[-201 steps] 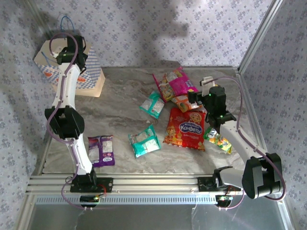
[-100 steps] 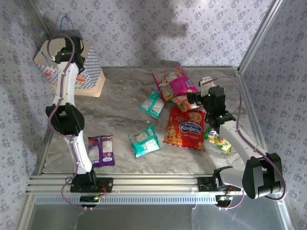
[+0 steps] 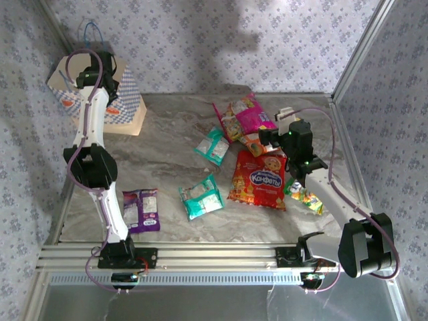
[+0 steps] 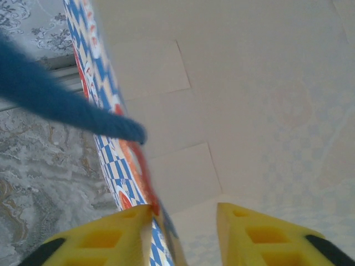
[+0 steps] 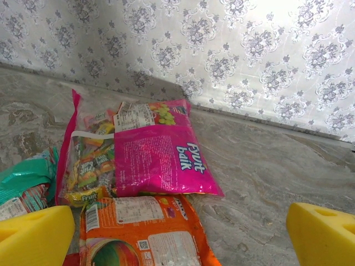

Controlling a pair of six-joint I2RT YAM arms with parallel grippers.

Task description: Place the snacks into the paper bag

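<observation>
The paper bag (image 3: pixel 130 110) stands at the far left corner, tan with blue-white checks. My left gripper (image 3: pixel 92 72) hangs over its mouth. In the left wrist view the left gripper (image 4: pixel 183 213) straddles the bag's wall (image 4: pixel 111 160). The wall lies against the left finger and a gap is left to the other, so the gripper is partly open. My right gripper (image 3: pixel 266 139) stands wide open and empty over the orange packet (image 5: pixel 144 233), just short of the magenta packet (image 5: pixel 158 155). The snacks lie on the table: large red (image 3: pixel 259 179), two teal-white (image 3: pixel 212 146) (image 3: pixel 200 196), purple-white (image 3: pixel 141 209), green-yellow (image 3: pixel 305 196).
The bag's blue cord handle (image 4: pixel 61 105) crosses in front of the left wrist camera. Patterned walls close the table at the back and the right (image 3: pixel 374 100). An aluminium rail (image 3: pixel 200 257) runs along the near edge. Bare marble (image 3: pixel 170 127) lies between the bag and the packets.
My left gripper's jaws have narrowed at the bag's rim and the arm has shifted slightly back. The right gripper has hardly moved, still wide open.
</observation>
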